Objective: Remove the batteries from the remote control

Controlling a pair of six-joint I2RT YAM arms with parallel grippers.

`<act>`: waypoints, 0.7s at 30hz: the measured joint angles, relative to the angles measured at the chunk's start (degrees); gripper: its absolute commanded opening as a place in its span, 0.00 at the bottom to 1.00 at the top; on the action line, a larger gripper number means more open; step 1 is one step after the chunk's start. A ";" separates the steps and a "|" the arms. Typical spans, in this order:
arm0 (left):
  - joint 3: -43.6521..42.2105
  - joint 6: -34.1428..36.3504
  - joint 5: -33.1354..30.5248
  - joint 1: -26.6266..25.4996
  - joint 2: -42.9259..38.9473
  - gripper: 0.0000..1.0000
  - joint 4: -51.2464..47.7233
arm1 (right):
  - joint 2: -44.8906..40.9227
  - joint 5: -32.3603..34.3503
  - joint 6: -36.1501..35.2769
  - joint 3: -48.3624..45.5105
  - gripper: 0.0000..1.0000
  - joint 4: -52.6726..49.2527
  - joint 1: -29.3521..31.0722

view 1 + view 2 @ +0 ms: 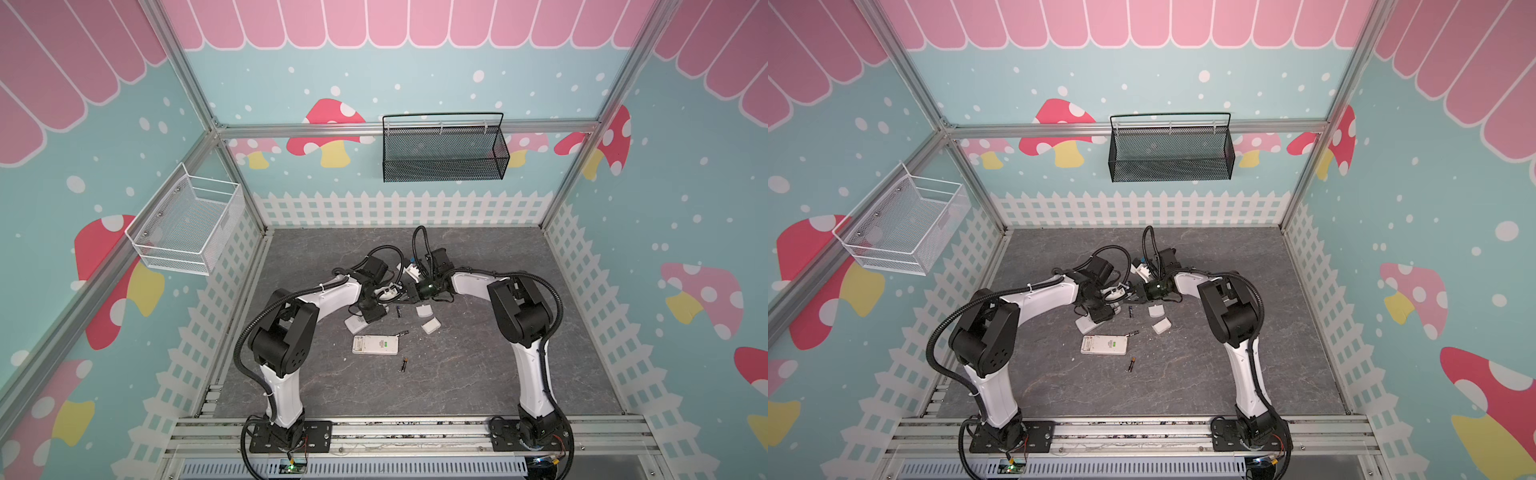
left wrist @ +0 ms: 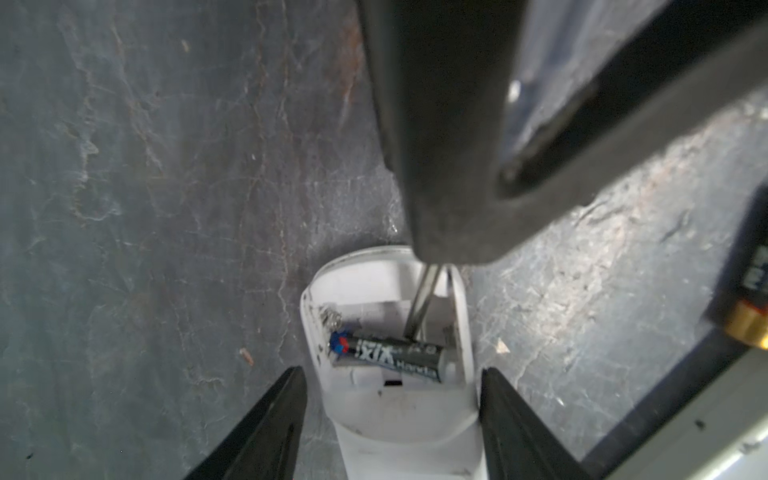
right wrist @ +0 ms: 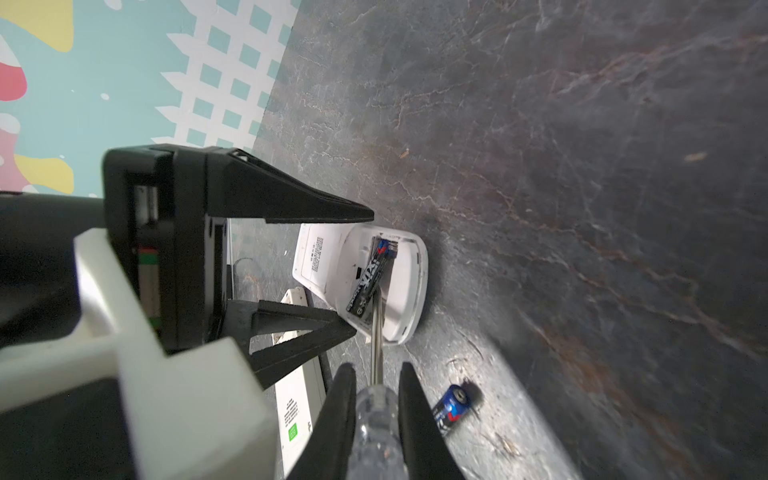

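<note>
One light, slick battery point(image 2: 386, 359) sits in the remote point(image 2: 399, 415), left gripper point(image 2: 392, 370) astride, grip unclear; the screwdriver point(image 3: 376, 332) clamped in the right gripper point(image 3: 376, 365) should lever its end.

White link shells and black joint housings form the left robot arm point(image 1: 286, 397) and right robot arm point(image 1: 528, 382), with ribbed black cable conduit point(image 1: 237, 351) alongside. The left claw point(image 2: 392, 370) and right claw point(image 3: 376, 366) have tapered black fingers point(image 2: 266, 428).

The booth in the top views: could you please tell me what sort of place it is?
Probably a staged robot test cell, not a home: an aluminium frame, printed mushroom walls, and arms bolted to a rail.
</note>
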 measured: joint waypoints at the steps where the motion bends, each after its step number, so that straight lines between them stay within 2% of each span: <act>1: 0.02 -0.07 0.00 0.02 0.00 0.62 -0.02 | 0.00 -0.11 0.17 0.00 0.00 0.22 0.00; 5: 0.55 -0.61 0.04 0.13 0.31 0.55 -0.48 | 0.02 -0.48 0.68 0.00 0.00 0.70 -0.02; 21: 3.34 -2.16 0.92 1.03 1.27 0.45 -1.77 | 0.13 -1.51 2.12 0.00 0.00 2.34 -0.37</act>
